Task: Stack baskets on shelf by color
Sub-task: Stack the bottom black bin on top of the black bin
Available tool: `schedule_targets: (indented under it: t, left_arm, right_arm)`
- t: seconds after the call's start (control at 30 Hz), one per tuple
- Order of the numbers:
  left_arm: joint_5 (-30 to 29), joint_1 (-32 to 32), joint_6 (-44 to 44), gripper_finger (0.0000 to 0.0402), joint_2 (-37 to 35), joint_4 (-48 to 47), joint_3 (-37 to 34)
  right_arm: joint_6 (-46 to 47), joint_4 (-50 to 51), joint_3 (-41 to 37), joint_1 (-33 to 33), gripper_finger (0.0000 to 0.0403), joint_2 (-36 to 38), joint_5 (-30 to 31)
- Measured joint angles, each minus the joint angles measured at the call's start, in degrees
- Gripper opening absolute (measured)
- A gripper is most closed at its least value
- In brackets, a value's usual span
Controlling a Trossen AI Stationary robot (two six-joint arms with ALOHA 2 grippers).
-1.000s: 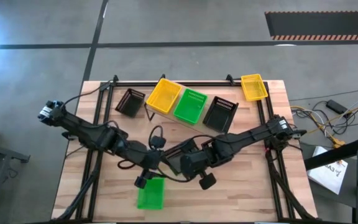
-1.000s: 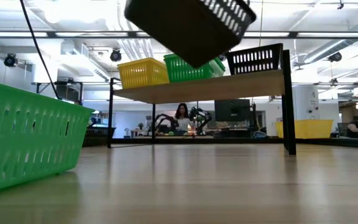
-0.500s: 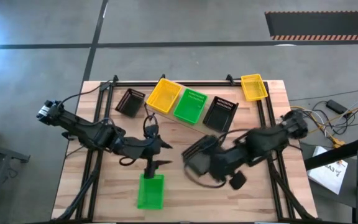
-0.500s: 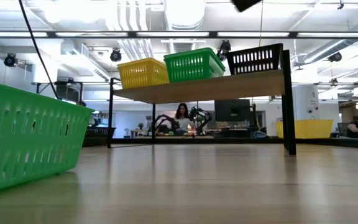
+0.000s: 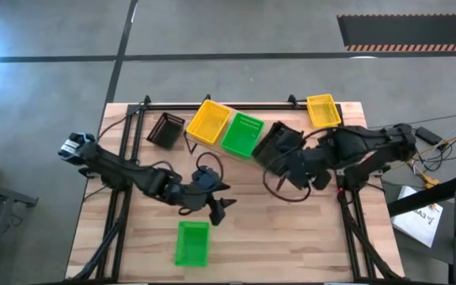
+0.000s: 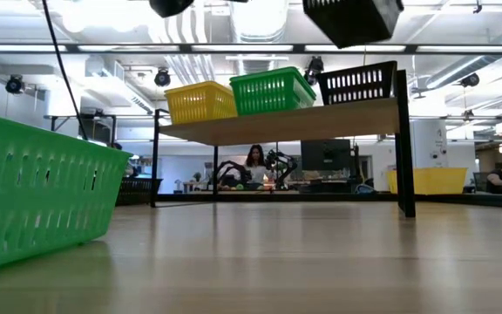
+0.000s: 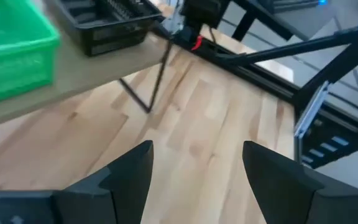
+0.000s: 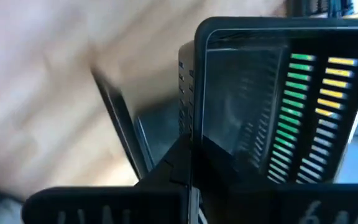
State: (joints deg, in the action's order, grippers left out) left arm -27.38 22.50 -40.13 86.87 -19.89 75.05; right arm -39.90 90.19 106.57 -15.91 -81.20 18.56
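My right gripper (image 5: 293, 163) is shut on a black basket (image 5: 278, 144) that hangs in the air over the shelf's right end, above the black basket (image 6: 360, 83) standing there. The shelf (image 6: 277, 122) also carries a yellow basket (image 5: 208, 123) and a green basket (image 5: 242, 134). My left gripper (image 5: 217, 203) is open and holds nothing. It hovers over the table's middle, beyond the green basket (image 5: 191, 243) that rests on its base near the near edge. My right gripper holds the black basket by one wall at its rim (image 8: 194, 134), one finger inside the basket and one outside. It comes from the table's right side. The basket is lifted clear (image 6: 353, 17), above the shelf's black basket and apart from it.
A black basket (image 5: 165, 131) stands on the table left of the shelf, and a yellow one (image 5: 323, 111) sits at the far right corner. Bare wood (image 5: 291, 229) lies between the near green basket and the right edge. A person shows far behind the table (image 6: 255, 161).
My right gripper has carried the black basket up from the table's middle toward the far right, and the basket now hangs over the shelf's right end. My left gripper has drawn back from the near green basket, shifting toward the right. The green basket has stayed put.
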Motion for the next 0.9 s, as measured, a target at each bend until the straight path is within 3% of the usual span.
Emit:
schedule_targets:
  t: [0.1,0.3,0.47,0.9]
  left_arm:
    - [0.0,0.0,0.0,0.0232,1.7,4.3,0.0]
    - [0.0,0.0,0.0,0.0232,2.4,6.6,0.0]
    - [-0.6,-0.4,0.0,0.0232,2.4,7.1,0.0]
    - [-0.9,-1.3,0.0,0.0232,2.4,7.5,0.0]
  right_arm:
    - [-7.3,-0.1,-5.3,1.8,0.0008,1.7,2.7]
    - [-9.9,-0.9,-12.5,7.5,0.0008,6.0,2.3]
    - [-12.2,-3.2,-17.0,10.7,0.0008,8.1,-4.2]
    - [-16.5,-8.7,-22.8,15.3,0.0008,8.1,-6.8]
